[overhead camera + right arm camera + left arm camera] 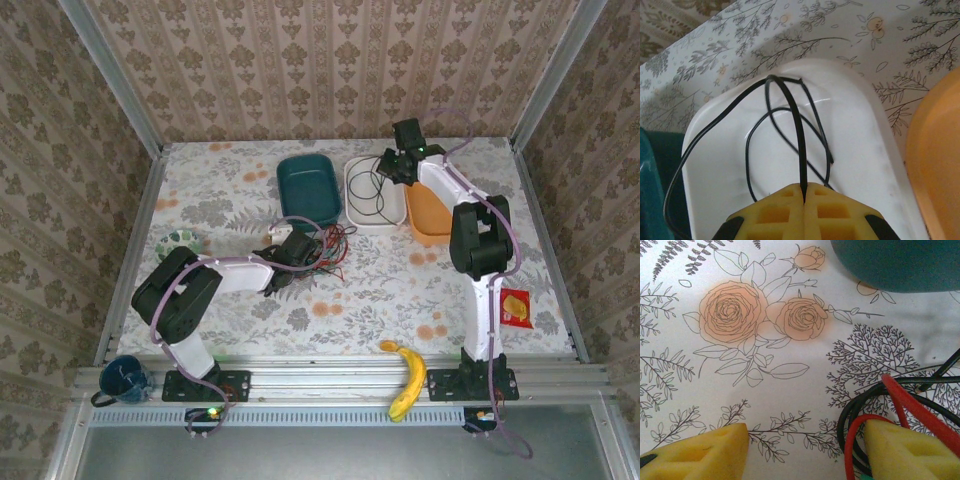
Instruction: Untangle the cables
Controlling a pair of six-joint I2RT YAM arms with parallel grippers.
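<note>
Right gripper [804, 197]: clamped on the black cable [799, 140], looped over the white tray [865, 150].
Left gripper [805, 450]: spread, holding nothing. The red cable [912, 407] and dark strands [860, 402] lie beside one finger, possibly under it.
Risk: if you close here, you pinch several strands together and tighten the tangle.

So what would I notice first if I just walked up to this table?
Probably the right gripper, pinched shut on a black cable that loops into the white tray at the back. Next, the red and black tangle in the middle, beside the open left gripper. A banana lies at the near edge.
</note>
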